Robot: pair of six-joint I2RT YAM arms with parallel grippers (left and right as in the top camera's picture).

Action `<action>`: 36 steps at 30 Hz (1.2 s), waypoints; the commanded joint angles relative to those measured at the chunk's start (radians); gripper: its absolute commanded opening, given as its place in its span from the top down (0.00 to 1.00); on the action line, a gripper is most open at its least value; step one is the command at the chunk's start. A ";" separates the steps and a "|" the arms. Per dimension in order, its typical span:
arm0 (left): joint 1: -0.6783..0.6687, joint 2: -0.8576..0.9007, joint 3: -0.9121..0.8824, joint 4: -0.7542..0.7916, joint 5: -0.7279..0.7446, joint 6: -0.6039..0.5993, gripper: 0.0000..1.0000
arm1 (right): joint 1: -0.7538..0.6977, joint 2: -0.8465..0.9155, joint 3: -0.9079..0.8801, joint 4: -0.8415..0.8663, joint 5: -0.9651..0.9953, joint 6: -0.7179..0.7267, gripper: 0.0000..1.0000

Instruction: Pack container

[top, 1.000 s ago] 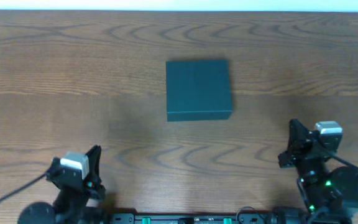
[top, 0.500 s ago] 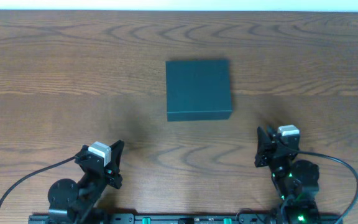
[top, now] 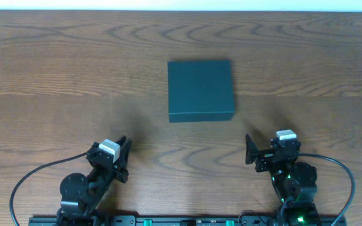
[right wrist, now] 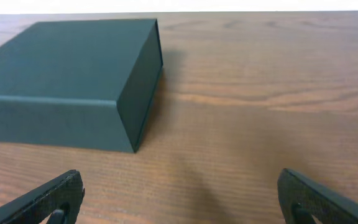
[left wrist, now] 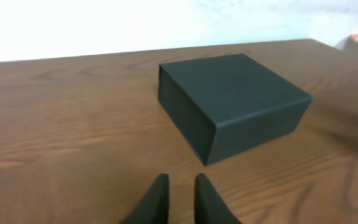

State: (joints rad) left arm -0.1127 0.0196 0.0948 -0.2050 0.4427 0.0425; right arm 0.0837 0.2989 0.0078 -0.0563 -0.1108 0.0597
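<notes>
Both arms have swung in toward the middle of the table since a second ago, and both sets of fingers have parted. The left gripper (top: 122, 148) sat near the lower left corner before; now it stands closer to the centre, angled up and to the right. The right gripper (top: 270, 152) has come in from the right edge and turned to face the near right corner of the box. The container (top: 200, 89) has not shifted: it lies flat and closed, dark teal, a little above the middle of the table (top: 55, 75), well apart from both arms.

From the left wrist, the left gripper (left wrist: 180, 188) shows only a narrow gap between its two dark fingers, holding nothing, with the container (left wrist: 235, 93) ahead and to the right (one corner turned toward the camera). From the right wrist, the right gripper (right wrist: 179, 186) is spread wide and empty, one fingertip at each lower corner of the view, and the container (right wrist: 61, 68) lies ahead on the left.

The table (right wrist: 260, 62) is brown wood with strong, wavy grain, matte, with soft shadows beside each arm. A pale wall (left wrist: 104, 25) runs along its far edge. Black cables (top: 27, 181) loop from the arm bases at the near edge.
</notes>
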 commanded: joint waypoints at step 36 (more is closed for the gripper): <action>0.001 0.000 -0.027 -0.003 -0.060 0.032 0.05 | 0.008 -0.005 -0.002 -0.011 0.178 -0.023 0.01</action>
State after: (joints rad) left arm -0.1127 0.0196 0.0948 -0.2047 0.3962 0.0574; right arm 0.0837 0.2989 0.0078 -0.0639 0.0498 0.0479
